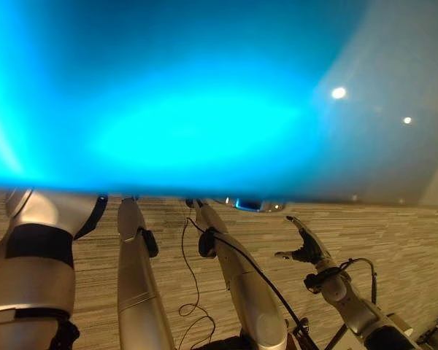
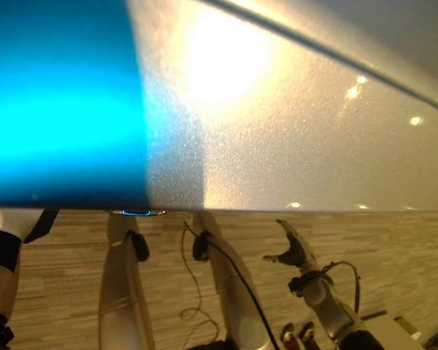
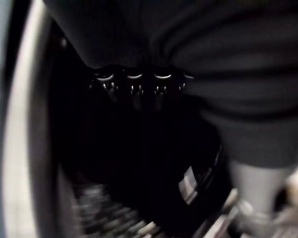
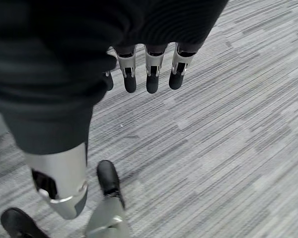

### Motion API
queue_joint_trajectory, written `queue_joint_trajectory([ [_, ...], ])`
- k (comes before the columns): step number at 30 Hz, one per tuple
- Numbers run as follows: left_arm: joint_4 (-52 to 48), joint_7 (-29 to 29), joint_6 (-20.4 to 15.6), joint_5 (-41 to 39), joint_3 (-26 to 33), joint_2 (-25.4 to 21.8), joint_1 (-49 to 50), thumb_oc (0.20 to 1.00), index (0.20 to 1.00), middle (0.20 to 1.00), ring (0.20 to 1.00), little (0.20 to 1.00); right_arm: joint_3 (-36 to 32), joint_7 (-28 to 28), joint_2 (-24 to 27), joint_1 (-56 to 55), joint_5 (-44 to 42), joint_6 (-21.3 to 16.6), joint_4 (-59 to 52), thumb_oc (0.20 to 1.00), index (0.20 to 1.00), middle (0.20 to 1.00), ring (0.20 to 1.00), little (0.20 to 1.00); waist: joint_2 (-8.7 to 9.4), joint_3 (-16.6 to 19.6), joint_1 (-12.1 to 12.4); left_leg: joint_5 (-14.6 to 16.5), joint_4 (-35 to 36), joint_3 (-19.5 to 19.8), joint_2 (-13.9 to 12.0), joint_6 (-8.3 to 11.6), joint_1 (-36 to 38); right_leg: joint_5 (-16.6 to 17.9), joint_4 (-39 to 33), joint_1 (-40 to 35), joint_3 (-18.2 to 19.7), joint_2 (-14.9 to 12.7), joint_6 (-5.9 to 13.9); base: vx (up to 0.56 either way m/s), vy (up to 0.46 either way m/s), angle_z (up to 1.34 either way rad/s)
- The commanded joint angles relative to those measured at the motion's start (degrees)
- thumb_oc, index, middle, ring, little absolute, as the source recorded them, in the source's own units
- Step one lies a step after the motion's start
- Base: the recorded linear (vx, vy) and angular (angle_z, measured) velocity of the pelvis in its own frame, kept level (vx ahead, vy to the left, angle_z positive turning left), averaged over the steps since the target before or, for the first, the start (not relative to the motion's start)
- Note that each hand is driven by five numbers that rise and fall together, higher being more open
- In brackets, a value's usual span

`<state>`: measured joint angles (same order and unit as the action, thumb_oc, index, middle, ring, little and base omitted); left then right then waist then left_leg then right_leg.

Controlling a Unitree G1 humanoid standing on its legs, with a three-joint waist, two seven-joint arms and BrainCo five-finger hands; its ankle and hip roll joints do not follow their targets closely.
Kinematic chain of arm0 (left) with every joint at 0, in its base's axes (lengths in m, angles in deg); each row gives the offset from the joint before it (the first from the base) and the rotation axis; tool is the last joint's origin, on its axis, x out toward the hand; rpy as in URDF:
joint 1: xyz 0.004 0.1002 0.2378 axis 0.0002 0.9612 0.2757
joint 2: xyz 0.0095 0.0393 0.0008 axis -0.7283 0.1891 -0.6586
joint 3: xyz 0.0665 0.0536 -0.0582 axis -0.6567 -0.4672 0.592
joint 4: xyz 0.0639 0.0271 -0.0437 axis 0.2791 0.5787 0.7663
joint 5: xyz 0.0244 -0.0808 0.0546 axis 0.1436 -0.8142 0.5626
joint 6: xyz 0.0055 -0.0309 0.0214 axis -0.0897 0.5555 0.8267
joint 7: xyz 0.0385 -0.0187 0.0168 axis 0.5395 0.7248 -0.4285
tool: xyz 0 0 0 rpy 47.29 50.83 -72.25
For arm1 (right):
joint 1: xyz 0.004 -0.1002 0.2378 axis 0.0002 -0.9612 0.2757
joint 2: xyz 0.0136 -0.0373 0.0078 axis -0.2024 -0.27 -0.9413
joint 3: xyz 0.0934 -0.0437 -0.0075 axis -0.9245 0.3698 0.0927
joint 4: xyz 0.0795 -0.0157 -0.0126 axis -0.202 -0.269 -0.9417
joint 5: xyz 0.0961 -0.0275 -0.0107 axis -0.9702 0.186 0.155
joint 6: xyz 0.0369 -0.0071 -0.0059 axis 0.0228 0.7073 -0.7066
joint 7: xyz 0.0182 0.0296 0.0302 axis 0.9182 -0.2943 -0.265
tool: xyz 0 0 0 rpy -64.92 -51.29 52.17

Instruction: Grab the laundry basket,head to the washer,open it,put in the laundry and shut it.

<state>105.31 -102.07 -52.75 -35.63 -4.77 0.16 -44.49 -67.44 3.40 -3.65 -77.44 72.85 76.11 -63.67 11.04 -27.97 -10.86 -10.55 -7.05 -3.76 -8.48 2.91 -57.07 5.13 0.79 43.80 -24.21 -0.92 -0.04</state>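
Observation:
The washer point(image 1: 204, 109) stands right in front of me, its glossy body lit bright blue in the left eye view and silver-grey point(image 2: 299, 131) in the right eye view. My left hand point(image 3: 134, 80) reaches into a dark round space ringed by a pale rim point(image 3: 20, 148); what lies past it is lost in the dark. My right hand point(image 1: 304, 246) hangs open and empty at the lower right, over the carpet, with its fingers point(image 4: 149, 74) straight. The basket and laundry cannot be made out.
Grey striped carpet point(image 4: 228, 148) covers the floor below and to the right of the washer. A blurred, light-striped shape point(image 3: 104, 218) shows low inside the dark space.

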Motion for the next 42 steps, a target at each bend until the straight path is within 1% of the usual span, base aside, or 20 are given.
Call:
queue_joint_trajectory([
  [1, 6.5, 2.7, 5.4, 12.7, 1.4, -2.4, 3.0, 1.000, 1.000, 1.000, 1.000, 1.000, -2.0, -1.4, 4.0, -5.5, -1.9, -1.3, -1.3, 1.000, 1.000, 1.000, 1.000, 1.000, -0.39, 2.4, -1.1, 4.2, -4.0, -0.8, -5.8, 3.95, 1.0, -4.5, 7.0, 2.2, 2.5, -1.9, 4.34, 0.00, 0.000, 0.00],
  [4, 2.4, 8.2, 6.5, 20.0, -3.4, -4.4, 6.6, 1.000, 1.000, 1.000, 1.000, 1.000, -3.6, -3.8, 5.7, -7.9, -3.7, -0.7, -1.3, 1.000, 1.000, 1.000, 1.000, 1.000, -0.71, 2.5, -0.7, 4.3, -4.1, -0.9, -5.8, 3.91, 1.8, -4.4, 6.9, 1.4, 2.8, -1.9, 4.22, -0.04, 0.018, -0.02],
  [6, -13.8, 8.3, 3.9, 18.8, -3.7, -10.0, 11.1, 1.000, 1.000, 1.000, 1.000, 1.000, -6.1, -4.7, 6.4, -10.3, -5.2, -0.3, -2.2, 1.000, 1.000, 1.000, 1.000, 1.000, -1.57, 2.2, 1.1, 4.3, -4.3, -0.7, -5.3, 3.72, 2.6, -5.0, 7.3, 0.5, 2.7, -2.0, 3.85, 0.00, 0.000, 0.00],
  [7, -15.1, 8.5, 4.5, 18.8, -3.1, -10.7, 12.0, 1.000, 1.000, 1.000, 1.000, 1.000, -6.0, -4.8, 6.7, -10.6, -5.2, -0.3, -2.5, 1.000, 1.000, 1.000, 1.000, 1.000, -1.61, 2.2, 0.9, 4.3, -4.3, -0.7, -5.3, 3.73, 2.8, -5.0, 7.3, 0.3, 2.7, -2.0, 3.83, -0.03, -0.009, 0.04],
  [8, -25.7, 9.4, 2.9, 17.1, -0.1, -14.3, 18.4, 1.000, 1.000, 1.000, 1.000, 1.000, -6.5, -5.5, 6.3, -11.9, -5.2, -0.2, -2.1, 1.000, 1.000, 1.000, 1.000, 1.000, -2.09, 2.0, 2.1, 4.3, -4.3, -0.7, -4.9, 3.68, 3.5, -5.5, 7.5, -0.5, 2.8, -2.1, 3.54, -0.03, -0.002, 0.07],
  [11, -37.5, 8.4, 1.0, 15.0, 10.8, -16.8, 33.2, 1.000, 1.000, 1.000, 1.000, 1.000, -6.0, -6.4, 5.0, -13.0, -3.8, -0.1, -0.3, 1.000, 1.000, 1.000, 1.000, 1.000, -2.55, 1.6, 3.9, 4.2, -4.2, -0.9, -4.7, 3.92, 4.8, -6.0, 7.5, -2.0, 2.7, -2.2, 3.12, -0.01, 0.004, 0.02],
  [12, -41.4, 7.1, 0.4, 14.3, 15.8, -16.3, 38.4, 1.000, 1.000, 1.000, 1.000, 1.000, -5.7, -6.4, 4.2, -13.2, -3.3, 0.0, 0.3, 1.000, 1.000, 1.000, 1.000, 1.000, -2.73, 1.5, 4.5, 4.2, -4.1, -0.9, -4.6, 3.99, 5.2, -6.0, 7.3, -2.6, 2.6, -2.2, 3.04, -0.04, -0.002, 0.04],
  [13, -49.4, 4.0, -1.2, 12.1, 24.9, -13.1, 48.6, 1.000, 1.000, 1.000, 1.000, 1.000, -5.4, -6.2, 2.0, -13.2, -2.1, 0.4, 1.4, 1.000, 1.000, 1.000, 1.000, 1.000, -2.96, 1.0, 6.2, 4.4, -4.3, -0.8, -4.3, 4.08, 5.9, -6.2, 6.9, -3.7, 2.6, -2.2, 2.84, -0.03, -0.003, 0.09],
  [15, -50.8, 4.1, -0.8, 12.3, 26.4, -13.1, 50.5, 1.000, 1.000, 1.000, 1.000, 1.000, -4.9, -6.1, 2.6, -13.2, -2.0, 0.3, 1.6, 1.000, 1.000, 1.000, 1.000, 1.000, -3.16, 1.2, 5.5, 4.4, -4.3, -0.8, -4.3, 4.09, 6.1, -6.1, 6.8, -3.9, 2.6, -2.1, 2.83, -0.02, -0.001, 0.07],
  [16, -57.7, 3.2, -2.3, 10.0, 32.0, -8.4, 59.6, 1.000, 1.000, 1.000, 1.000, 1.000, -4.6, -5.5, 1.4, -12.3, -1.2, 1.0, 3.0, 1.000, 1.000, 1.000, 1.000, 1.000, -3.41, 0.9, 6.8, 4.5, -4.8, -0.9, -4.2, 4.20, 6.8, -6.0, 6.0, -5.5, 2.4, -1.9, 2.69, -0.04, 0.003, 0.04],
  [20, -66.1, 6.6, -4.4, 5.9, 35.0, -3.2, 75.3, 1.000, 1.000, 1.000, 1.000, 1.000, -4.3, -5.8, -0.1, -10.8, -0.4, 2.5, 4.9, 1.000, 1.000, 1.000, 1.000, 1.000, -4.60, 1.1, 9.3, 4.3, -4.9, -1.2, -3.9, 4.03, 10.1, -6.1, 4.9, -9.2, 2.4, -1.6, 2.25, -0.01, -0.003, 0.05],
  [21, -67.4, 10.1, -5.3, 1.1, 33.9, -2.8, 81.9, 1.000, 1.000, 1.000, 1.000, 1.000, -3.9, -6.5, 0.6, -10.9, 0.1, 2.9, 5.7, 1.000, 1.000, 1.000, 1.000, 1.000, -5.20, 1.6, 10.1, 4.1, -4.6, -1.6, -3.9, 3.76, 12.7, -6.3, 4.4, -12.0, 2.5, -1.3, 1.95, 0.00, -0.009, 0.05],
  [24, -68.3, 11.9, -5.2, -0.8, 33.2, -3.3, 85.0, 1.000, 1.000, 1.000, 1.000, 1.000, -3.8, -6.9, 0.9, -11.2, 0.2, 3.1, 5.9, 1.000, 1.000, 1.000, 1.000, 1.000, -5.45, 1.8, 10.5, 3.8, -4.2, -1.8, -3.9, 3.71, 14.3, -6.5, 4.1, -13.7, 2.7, -1.2, 1.78, 0.01, 0.000, 0.00],
  [30, -54.6, 19.4, -2.4, -6.4, 27.5, -3.9, 94.4, 1.000, 1.000, 1.000, 1.000, 1.000, -4.5, -9.9, 1.9, -10.5, -2.2, 3.2, 13.0, 1.000, 1.000, 1.000, 1.000, 1.000, -8.22, 5.7, 12.3, 2.0, -1.4, -3.1, -3.5, 3.41, 25.7, -7.8, 2.2, -25.2, 3.3, -1.0, 1.07, 0.09, 0.018, 0.01],
  [32, -44.7, 19.4, -1.9, -8.4, 27.4, -0.3, 94.8, 1.000, 1.000, 1.000, 1.000, 1.000, -5.7, -10.3, 0.5, -11.2, -5.1, 2.8, 16.5, 1.000, 1.000, 1.000, 1.000, 1.000, -9.04, 7.2, 12.6, 1.4, 0.1, -3.4, -3.0, 3.29, 29.7, -8.2, 1.5, -29.0, 3.2, -1.1, 1.17, 0.12, 0.027, 0.01],
  [34, -35.4, 18.8, -1.5, -5.5, 26.9, 3.9, 94.3, 1.000, 1.000, 1.000, 1.000, 1.000, -6.8, -9.0, -2.8, -8.3, -8.8, 1.9, 28.7, 1.000, 1.000, 1.000, 1.000, 1.000, -9.72, 8.9, 12.5, 1.3, 0.5, -3.5, -2.5, 2.94, 32.2, -8.5, 1.2, -31.5, 3.2, -1.5, 1.33, 0.09, 0.059, 0.07],
  [35, -28.0, 18.1, -0.9, -5.2, 27.8, 6.9, 94.5, 1.000, 1.000, 1.000, 1.000, 1.000, -8.4, -8.0, -4.7, -7.3, -11.2, 2.1, 34.2, 1.000, 1.000, 1.000, 1.000, 1.000, -9.98, 10.2, 12.2, 1.5, 0.8, -3.5, -2.4, 2.82, 33.8, -8.5, 1.0, -32.8, 3.2, -1.9, 1.55, 0.17, 0.140, 0.09],
  [36, -11.9, 17.5, 0.2, -6.1, 30.4, 13.3, 92.6, 1.000, 1.000, 1.000, 1.000, 1.000, -12.5, -6.3, -7.4, -4.6, -15.4, 2.0, 42.8, 1.000, 1.000, 1.000, 1.000, 1.000, -10.47, 12.8, 11.8, 2.1, 1.2, -3.6, -1.8, 2.46, 36.9, -8.9, 1.0, -35.0, 3.2, -2.6, 1.98, 0.18, 0.147, 0.10],
  [37, -5.5, 17.2, 0.1, -6.1, 32.3, 15.6, 91.4, 1.000, 1.000, 1.000, 1.000, 1.000, -14.7, -5.8, -8.3, -3.5, -17.7, 1.8, 45.5, 1.000, 1.000, 1.000, 1.000, 1.000, -10.74, 13.8, 11.6, 2.5, 1.3, -3.8, -1.7, 2.28, 38.5, -9.0, 1.0, -36.2, 3.2, -3.0, 2.21, 0.13, 0.107, 0.07],
  [42, 6.1, 17.7, 1.0, -5.7, 39.2, 18.5, 90.5, 1.000, 1.000, 1.000, 1.000, 1.000, -22.3, -3.7, -3.3, 2.1, -22.2, 1.5, 47.6, 1.000, 1.000, 1.000, 1.000, 1.000, -11.16, 19.1, 11.9, 5.4, 2.0, -4.9, -1.3, 1.45, 45.6, -9.6, 1.3, -41.3, 3.3, -4.7, 3.60, 0.16, 0.085, -0.07],
])
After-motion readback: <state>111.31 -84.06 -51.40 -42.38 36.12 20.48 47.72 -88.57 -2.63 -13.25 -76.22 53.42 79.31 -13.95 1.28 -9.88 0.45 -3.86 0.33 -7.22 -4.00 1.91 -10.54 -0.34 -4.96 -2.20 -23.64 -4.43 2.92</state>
